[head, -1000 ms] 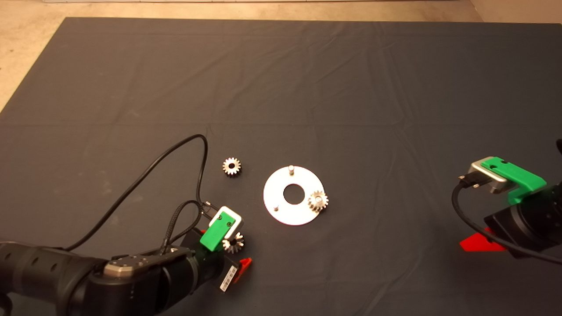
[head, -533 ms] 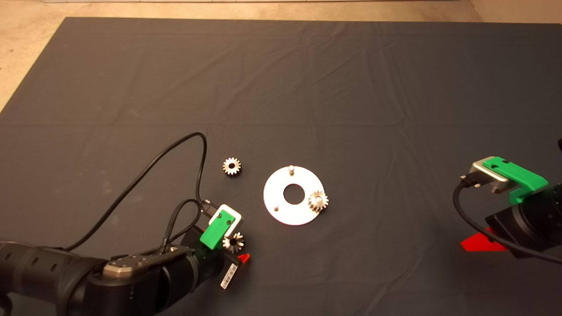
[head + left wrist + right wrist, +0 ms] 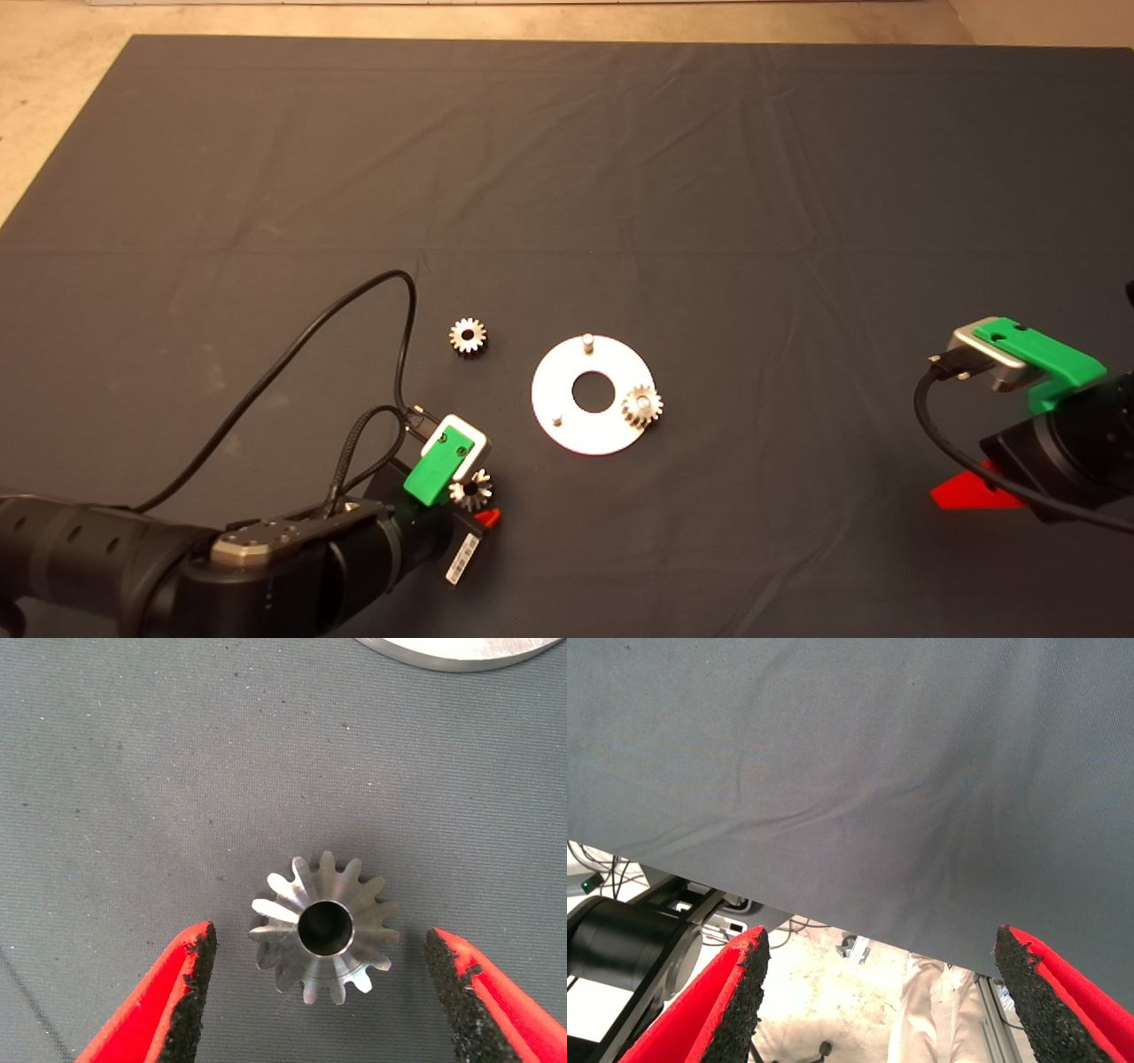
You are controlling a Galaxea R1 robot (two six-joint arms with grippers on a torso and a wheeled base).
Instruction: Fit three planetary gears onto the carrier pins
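Observation:
The round silver disc [image 3: 567,425] lies mid-mat with two bare carrier pins, one at its far edge [image 3: 586,340] and one at its near left [image 3: 556,419]. One planetary gear [image 3: 641,407] sits on the disc's right side. A second gear [image 3: 467,336] lies on the mat left of the disc. My left gripper [image 3: 321,992] is open and low over the third gear [image 3: 323,927], which lies flat on the mat between the fingers [image 3: 190,979] without touching them; it also shows in the head view [image 3: 473,488]. My right gripper [image 3: 881,992] is open and empty at the mat's right edge.
The left arm's black cable [image 3: 354,301] loops over the mat left of the loose gear. The disc's rim [image 3: 461,651] shows just beyond the gear in the left wrist view. Past the mat's edge the right wrist view shows floor, cables and a black cylinder [image 3: 629,943].
My left gripper has closed partway around the gear. The right arm barely moved. Gears and disc stayed put.

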